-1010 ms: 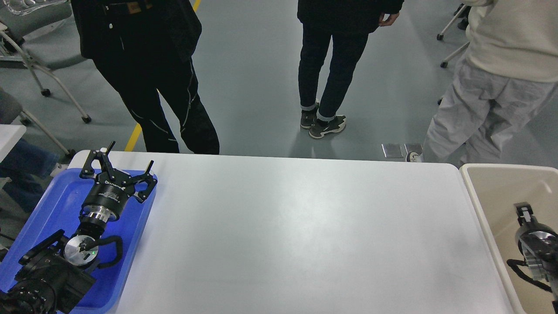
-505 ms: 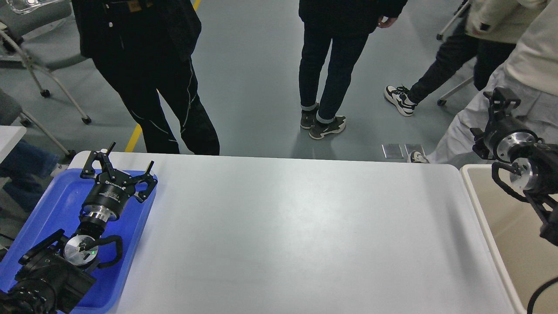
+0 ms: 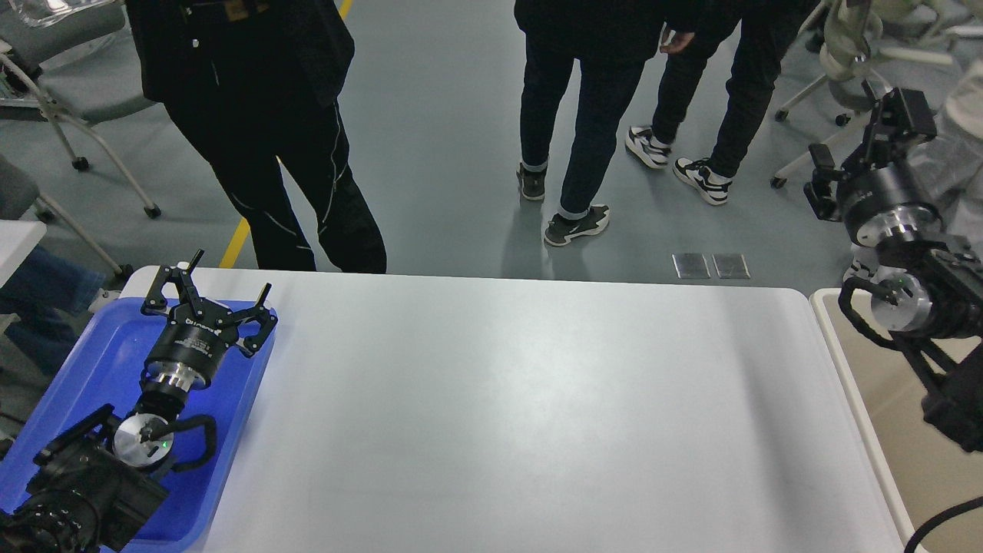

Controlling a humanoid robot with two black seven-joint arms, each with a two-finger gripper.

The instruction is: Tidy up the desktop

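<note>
A: From the head view, what does the surface look like?

B: The desktop (image 3: pixel 507 415) is a wide, smooth white slab with rounded far corners and a soft sheen. It fills the middle of the view, between a blue tray (image 3: pixel 92 369) on the left and a beige bin (image 3: pixel 898 430) on the right.

A: And the arms?

B: The left gripper (image 3: pixel 219 288) hangs over the tray's far right corner, its black fingers spread wide with nothing between them. The tray is glossy plastic with a raised rim, on the desktop's left end. The right gripper (image 3: pixel 895 115) is raised above the bin's far end, out over the grey floor; I cannot tell whether its fingers are apart.

A: Beyond the far edge?

B: People's legs (image 3: pixel 568 138) and chair casters stand on the floor there.
</note>
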